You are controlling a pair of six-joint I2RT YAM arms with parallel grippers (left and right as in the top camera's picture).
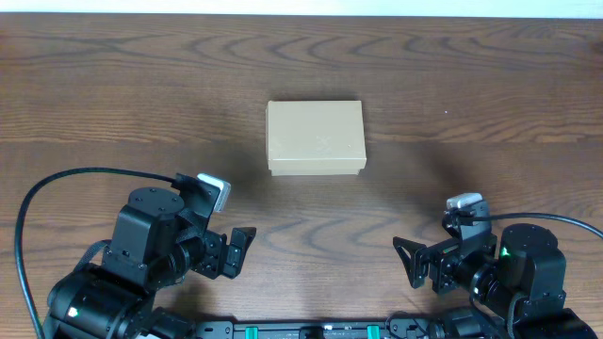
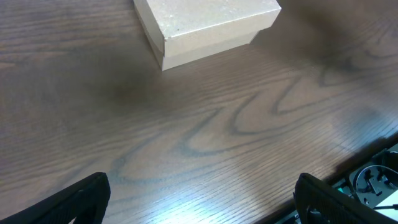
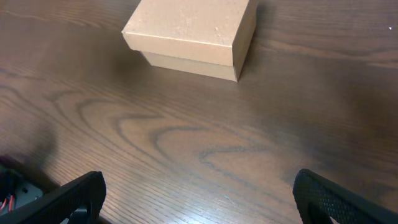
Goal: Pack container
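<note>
The container [image 1: 316, 137] is a plain tan cardboard box with its lid down, resting on the wooden table a little behind the middle. It also shows at the top of the left wrist view as the container [image 2: 205, 28] and in the right wrist view as the container [image 3: 193, 34]. My left gripper [image 1: 236, 252] sits near the front left, open, nothing between its fingers [image 2: 84, 199]. My right gripper [image 1: 415, 262] sits near the front right, open and empty, well short of the box.
The dark wood-grain table [image 1: 452, 85] stretches around the box. A black cable [image 1: 57, 188] loops from the left arm at the front left. The table's front edge with a rail [image 1: 311, 330] lies between the two arm bases.
</note>
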